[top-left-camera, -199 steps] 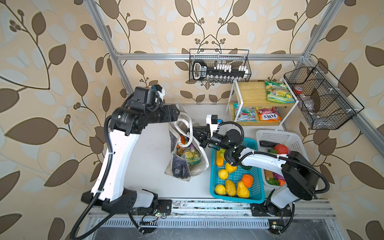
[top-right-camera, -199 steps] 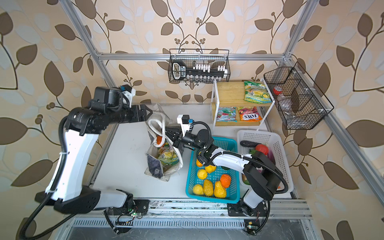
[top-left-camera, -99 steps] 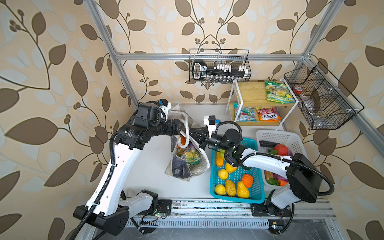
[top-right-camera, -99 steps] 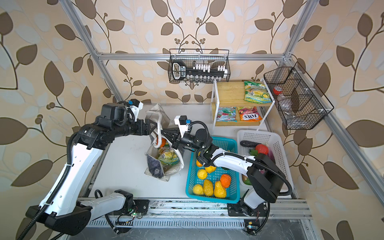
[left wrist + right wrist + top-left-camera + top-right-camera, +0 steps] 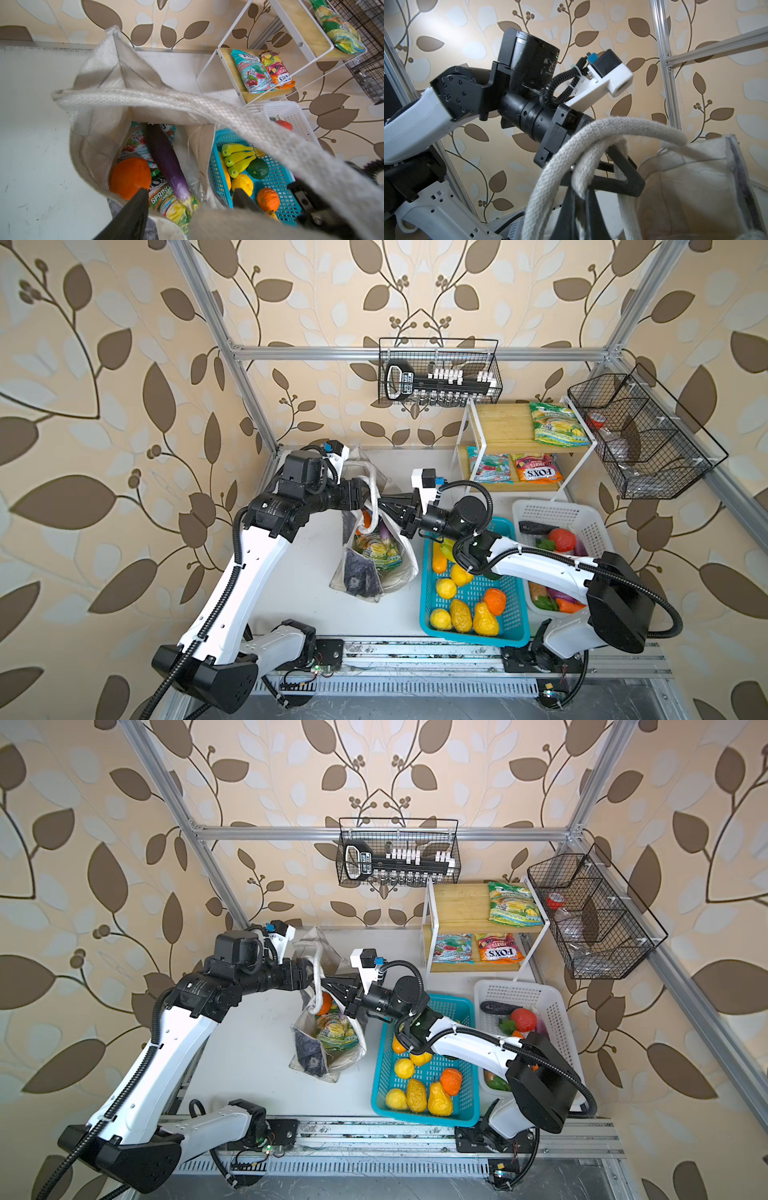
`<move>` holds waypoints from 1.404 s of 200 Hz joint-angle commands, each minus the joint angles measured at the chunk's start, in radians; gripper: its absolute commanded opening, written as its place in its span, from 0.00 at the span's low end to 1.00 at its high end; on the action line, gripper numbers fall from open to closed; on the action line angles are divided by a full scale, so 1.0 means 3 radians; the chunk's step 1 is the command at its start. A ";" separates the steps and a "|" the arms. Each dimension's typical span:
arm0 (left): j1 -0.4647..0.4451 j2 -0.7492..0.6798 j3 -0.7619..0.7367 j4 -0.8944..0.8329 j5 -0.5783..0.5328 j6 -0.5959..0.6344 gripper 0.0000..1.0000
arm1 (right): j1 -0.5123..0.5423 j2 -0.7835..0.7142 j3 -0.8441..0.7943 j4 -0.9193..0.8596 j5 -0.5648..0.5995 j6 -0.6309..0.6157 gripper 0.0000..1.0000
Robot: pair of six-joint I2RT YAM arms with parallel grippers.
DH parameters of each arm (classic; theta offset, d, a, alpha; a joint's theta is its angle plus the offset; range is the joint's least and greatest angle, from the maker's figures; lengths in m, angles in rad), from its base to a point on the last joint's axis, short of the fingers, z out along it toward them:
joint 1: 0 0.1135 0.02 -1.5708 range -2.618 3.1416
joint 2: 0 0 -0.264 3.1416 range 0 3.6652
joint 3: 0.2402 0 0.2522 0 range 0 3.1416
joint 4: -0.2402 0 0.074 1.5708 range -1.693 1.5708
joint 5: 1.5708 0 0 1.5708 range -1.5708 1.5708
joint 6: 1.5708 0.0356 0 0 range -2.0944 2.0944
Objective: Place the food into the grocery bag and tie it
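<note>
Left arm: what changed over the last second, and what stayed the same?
The left arm swung in, bringing the left gripper nearer the right gripper; the rope handles of the grocery bag now loop over its parted fingers. The right gripper stayed shut on the rope handles; bag and teal basket kept their places.

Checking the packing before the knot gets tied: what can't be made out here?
- Bottom layer of the grocery bag: left wrist view, buried under the orange, eggplant and snack packets.
- Contents of the white basket: both top views, partly covered by the right arm.
- Hold of the right gripper: right wrist view, rope handles wrap its tips.
</note>
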 commanded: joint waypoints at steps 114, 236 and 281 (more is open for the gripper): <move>0.0034 0.0104 0.0053 0.0997 0.0072 -0.0334 0.16 | -0.0039 -0.0227 -0.0074 0.0117 -0.0170 0.0246 0.00; 0.0036 0.0031 0.0096 0.1216 0.0258 -0.0339 0.00 | -0.0344 -0.0711 0.0238 -0.2005 0.0525 -0.0255 0.96; 0.0039 -0.0117 -0.0035 0.1340 0.0280 -0.0380 0.00 | -0.0600 -0.0871 0.0154 -0.2289 0.0551 -0.0483 1.00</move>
